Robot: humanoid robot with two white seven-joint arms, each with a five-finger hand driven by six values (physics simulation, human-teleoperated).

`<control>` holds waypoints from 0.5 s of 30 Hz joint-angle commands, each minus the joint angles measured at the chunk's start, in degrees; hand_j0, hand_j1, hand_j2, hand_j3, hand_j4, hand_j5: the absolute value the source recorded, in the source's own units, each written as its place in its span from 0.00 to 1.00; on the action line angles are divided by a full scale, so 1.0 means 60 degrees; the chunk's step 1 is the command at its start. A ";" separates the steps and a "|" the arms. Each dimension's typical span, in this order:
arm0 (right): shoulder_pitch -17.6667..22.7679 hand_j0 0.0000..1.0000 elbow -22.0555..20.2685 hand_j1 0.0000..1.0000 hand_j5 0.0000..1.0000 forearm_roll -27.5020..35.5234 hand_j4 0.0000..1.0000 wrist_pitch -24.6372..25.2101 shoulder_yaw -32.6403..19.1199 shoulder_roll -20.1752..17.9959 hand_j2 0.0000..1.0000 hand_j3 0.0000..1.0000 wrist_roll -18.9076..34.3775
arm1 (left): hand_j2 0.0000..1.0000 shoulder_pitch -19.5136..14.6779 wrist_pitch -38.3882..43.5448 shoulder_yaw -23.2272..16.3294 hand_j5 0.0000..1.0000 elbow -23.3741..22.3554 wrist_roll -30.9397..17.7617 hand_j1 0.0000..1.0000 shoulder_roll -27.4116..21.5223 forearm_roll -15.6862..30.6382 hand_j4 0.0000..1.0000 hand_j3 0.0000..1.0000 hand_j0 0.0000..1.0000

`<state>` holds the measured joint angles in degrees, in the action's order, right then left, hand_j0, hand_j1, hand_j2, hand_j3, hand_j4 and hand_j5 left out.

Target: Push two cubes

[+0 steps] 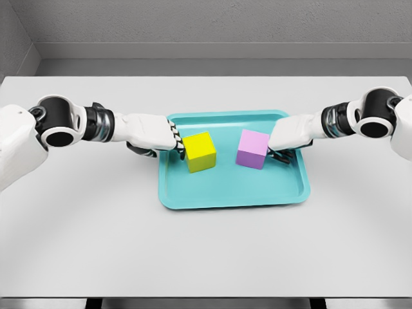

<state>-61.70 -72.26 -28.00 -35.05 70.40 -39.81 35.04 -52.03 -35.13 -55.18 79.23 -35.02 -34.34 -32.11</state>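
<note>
Two cubes sit in the teal tray (232, 199): the yellow cube (200, 151) at nine o'clock, slightly rotated, and the purple cube (252, 149) at three o'clock. The left hand (154, 134) touches the yellow cube with curled fingers, holding nothing. The right hand (293, 134) likewise meets the purple cube.

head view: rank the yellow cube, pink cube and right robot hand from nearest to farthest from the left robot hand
Measured from the left robot hand at the tray's left rim:
1. yellow cube, right against its fingers, left half of the tray
2. pink cube, right half of the tray
3. right robot hand, beyond the pink cube at the tray's right side
</note>
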 commanded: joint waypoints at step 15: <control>-0.0132 0.15 0.0046 0.15 0.15 -0.0284 0.15 0.0008 0.0074 0.0073 0.15 0.15 -0.0007 | 0.70 -0.0029 0.0021 0.0041 0.70 -0.0050 0.0003 0.70 0.0010 0.0123 0.70 0.70 0.70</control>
<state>-62.58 -72.12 -29.74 -35.10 70.89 -39.42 35.00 -52.21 -35.13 -55.01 79.11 -35.02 -34.33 -31.61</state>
